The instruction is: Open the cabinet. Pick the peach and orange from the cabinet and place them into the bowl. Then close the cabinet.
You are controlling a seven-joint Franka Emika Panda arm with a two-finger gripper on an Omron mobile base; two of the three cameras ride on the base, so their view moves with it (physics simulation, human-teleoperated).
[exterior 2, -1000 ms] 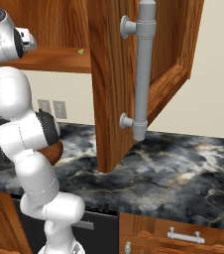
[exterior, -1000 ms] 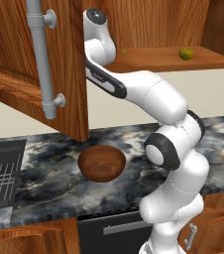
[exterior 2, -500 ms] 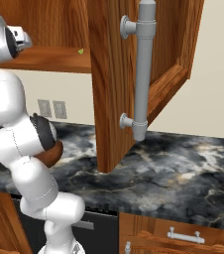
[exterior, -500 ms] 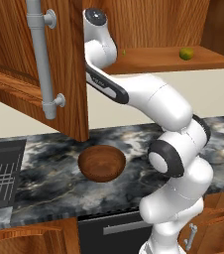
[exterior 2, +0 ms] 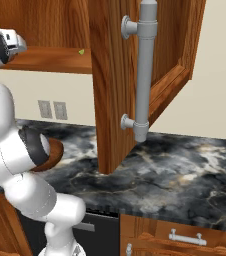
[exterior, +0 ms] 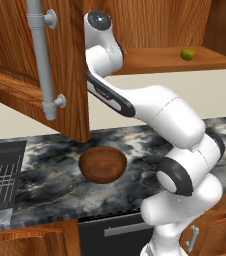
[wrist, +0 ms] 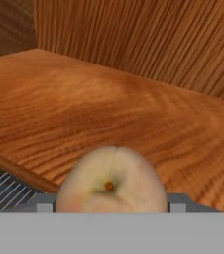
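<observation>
Wooden shelf boards of the open reddish-brown cabinet run beneath a pale pinkish round peach, which sits at the gripper between grey fingers, seemingly held. Over the last second the arm has folded back. The yellow-green orange waits on the shelf, the dark-brown wooden bowl below.
</observation>
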